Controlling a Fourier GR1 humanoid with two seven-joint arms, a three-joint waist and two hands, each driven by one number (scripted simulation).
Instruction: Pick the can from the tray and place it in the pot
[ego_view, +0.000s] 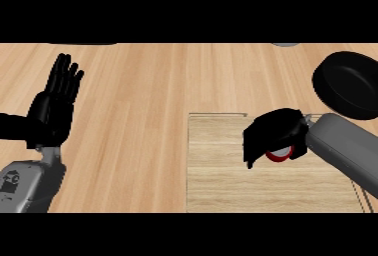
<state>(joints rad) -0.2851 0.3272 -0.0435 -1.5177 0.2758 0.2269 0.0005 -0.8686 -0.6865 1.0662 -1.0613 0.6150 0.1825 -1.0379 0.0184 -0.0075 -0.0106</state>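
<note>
A red can with a pale top (279, 154) stands on the light wooden tray (229, 185) at the lower right. My right hand (272, 132) is over the can with its fingers curled round it, hiding most of it. The black pot (350, 85) sits at the far right of the counter, beyond the tray and apart from the hand. At the left of the view my left hand (55, 102) rests open, fingers up and away from the tray.
The wooden counter (148, 80) runs under everything. A small grey object (285, 44) shows at the top edge. The tray's thin edge lies along its far side.
</note>
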